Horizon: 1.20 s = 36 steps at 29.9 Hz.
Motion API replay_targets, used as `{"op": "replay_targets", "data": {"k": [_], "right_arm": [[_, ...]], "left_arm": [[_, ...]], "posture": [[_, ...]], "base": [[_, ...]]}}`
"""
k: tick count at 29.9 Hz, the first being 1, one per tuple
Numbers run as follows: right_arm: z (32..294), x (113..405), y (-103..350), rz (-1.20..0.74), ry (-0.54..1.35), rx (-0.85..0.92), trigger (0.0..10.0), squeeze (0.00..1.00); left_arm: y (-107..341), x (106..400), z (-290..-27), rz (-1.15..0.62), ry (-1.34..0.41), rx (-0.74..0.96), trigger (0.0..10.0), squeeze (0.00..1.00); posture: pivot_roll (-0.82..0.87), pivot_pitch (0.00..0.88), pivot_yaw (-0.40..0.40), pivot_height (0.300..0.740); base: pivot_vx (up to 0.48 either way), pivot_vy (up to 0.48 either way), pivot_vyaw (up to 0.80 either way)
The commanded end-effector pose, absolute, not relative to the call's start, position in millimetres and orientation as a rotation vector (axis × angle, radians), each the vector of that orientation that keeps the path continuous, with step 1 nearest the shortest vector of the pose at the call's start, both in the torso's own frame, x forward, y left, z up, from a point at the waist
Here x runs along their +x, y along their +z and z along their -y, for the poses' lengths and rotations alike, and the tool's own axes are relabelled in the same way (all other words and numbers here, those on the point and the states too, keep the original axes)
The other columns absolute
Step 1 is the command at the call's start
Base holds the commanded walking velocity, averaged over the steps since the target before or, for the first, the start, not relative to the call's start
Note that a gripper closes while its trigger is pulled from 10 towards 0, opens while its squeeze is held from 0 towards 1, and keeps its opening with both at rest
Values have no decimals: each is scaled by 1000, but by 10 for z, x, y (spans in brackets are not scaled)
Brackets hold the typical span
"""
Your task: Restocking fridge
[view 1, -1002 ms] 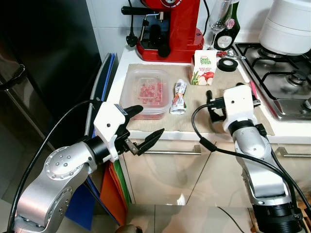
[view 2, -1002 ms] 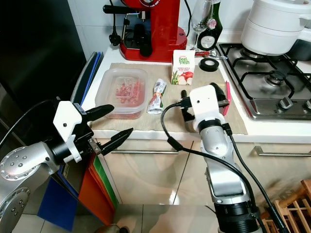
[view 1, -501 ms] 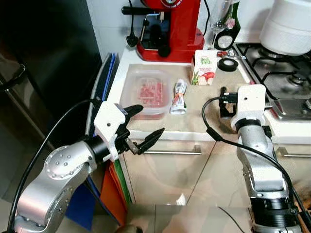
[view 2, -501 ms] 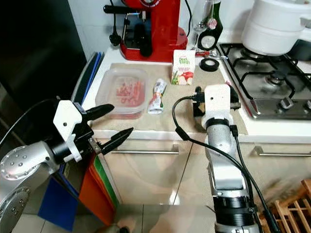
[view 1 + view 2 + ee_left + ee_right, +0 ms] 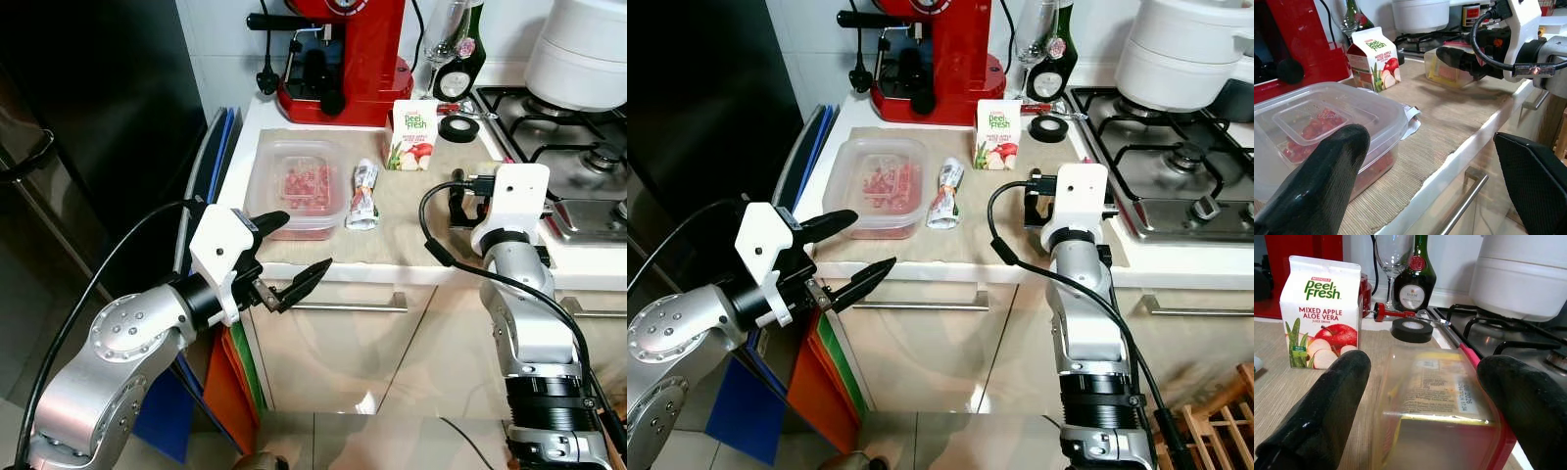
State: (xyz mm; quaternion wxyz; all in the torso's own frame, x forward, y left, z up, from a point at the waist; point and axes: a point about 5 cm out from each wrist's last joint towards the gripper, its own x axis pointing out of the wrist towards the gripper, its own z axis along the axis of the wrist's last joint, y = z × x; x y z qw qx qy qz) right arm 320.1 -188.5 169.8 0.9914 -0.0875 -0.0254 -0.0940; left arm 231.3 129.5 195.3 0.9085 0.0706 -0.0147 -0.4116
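My right gripper (image 5: 1422, 364) stands open over the woven mat (image 5: 411, 230) beside the stove. Between its fingers lies a small clear box (image 5: 1440, 396) with a red rim and yellow contents. I cannot tell whether the pads touch it. My left gripper (image 5: 300, 245) hangs open in front of the counter edge, just short of a clear lidded tub of red pieces (image 5: 297, 186). Also on the mat are a crumpled pouch (image 5: 362, 194) and a Peel Fresh juice carton (image 5: 413, 135). The black fridge (image 5: 88, 127) on the left has its door closed.
A red espresso machine (image 5: 343, 59), a wine glass (image 5: 443, 29) and a dark bottle (image 5: 462, 54) stand at the back. A black tape roll (image 5: 458, 128) lies near the gas stove (image 5: 573, 166), which carries a white pot (image 5: 588, 49). Coloured boards (image 5: 211, 162) lean between fridge and cabinet.
My right arm has swung right and back towards the stove, so its fingers now straddle the small box. The left arm has stayed where it was.
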Motion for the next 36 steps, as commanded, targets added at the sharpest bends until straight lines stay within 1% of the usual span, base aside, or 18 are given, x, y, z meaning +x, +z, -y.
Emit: {"op": "replay_targets", "data": {"k": [1, 7, 10, 14, 16, 17, 19, 20, 21, 22, 23, 24, 30, 33, 36], "right_arm": [[1887, 3194, 1865, 108, -172, -168, 10000, 1000], [1837, 3153, 1991, 117, -98, -186, 10000, 1000], [1788, 3127, 2062, 139, -7, -262, 10000, 1000], [1687, 3075, 2097, 171, 126, -260, 10000, 1000], [1670, 3061, 2067, 156, 154, -250, 10000, 1000], [1654, 3032, 1933, 89, 196, -236, 10000, 1000], [1652, 3024, 1886, 64, 206, -230, 10000, 1000], [1653, 3016, 1773, 0, 217, -225, 10000, 1000], [1651, 3013, 1735, -21, 221, -222, 10000, 1000], [1648, 3010, 1702, -39, 225, -223, 10000, 639], [1649, 3010, 1665, -63, 223, -227, 10000, 27], [1647, 3010, 1635, -82, 222, -235, 10000, 0], [1612, 3008, 1585, -122, 260, -249, 10000, 0], [1553, 2988, 1571, -133, 314, -247, 10000, 0], [1401, 2896, 1494, -175, 448, -256, 10000, 0]], "left_arm": [[1951, 2311, -1308, 19, -859, 159, 10000, 0], [1946, 2310, -1303, 17, -864, 160, 10000, 0], [1941, 2316, -1296, 16, -870, 159, 10000, 0], [1942, 2335, -1286, 19, -876, 159, 10000, 0], [1939, 2342, -1279, 21, -878, 158, 10000, 0], [1934, 2360, -1261, 25, -884, 156, 10000, 0], [1933, 2365, -1255, 26, -886, 155, 10000, 0], [1932, 2370, -1248, 28, -889, 155, 10000, 0], [1929, 2371, -1247, 28, -889, 154, 10000, 0], [1927, 2371, -1247, 28, -890, 154, 10000, 0], [1926, 2372, -1245, 28, -891, 155, 10000, 0], [1924, 2372, -1245, 28, -893, 155, 10000, 0], [1914, 2372, -1244, 26, -900, 157, 10000, 0], [1913, 2370, -1247, 25, -902, 159, 10000, 0], [1914, 2369, -1249, 26, -904, 162, 10000, 0]], "posture": [[118, 18, 55, 740], [117, 18, 56, 740], [108, 17, 62, 740], [108, 17, 62, 740], [86, 1, 70, 740], [83, 0, 70, 740], [83, 0, 70, 740], [81, 0, 70, 740], [79, 0, 70, 740], [79, 0, 70, 740], [79, 0, 70, 740], [79, 0, 70, 740], [81, 0, 71, 740], [83, 0, 72, 740], [83, 0, 72, 740]], "base": [[0, 0, 0], [0, 0, 0], [0, 0, 0], [0, 0, 0], [0, 0, 0], [0, 0, 0], [0, 0, 0], [0, 0, 0], [0, 0, 0], [0, 0, 0], [0, 0, 0], [0, 0, 0], [0, 0, 0], [0, 0, 0], [0, 0, 0]]}}
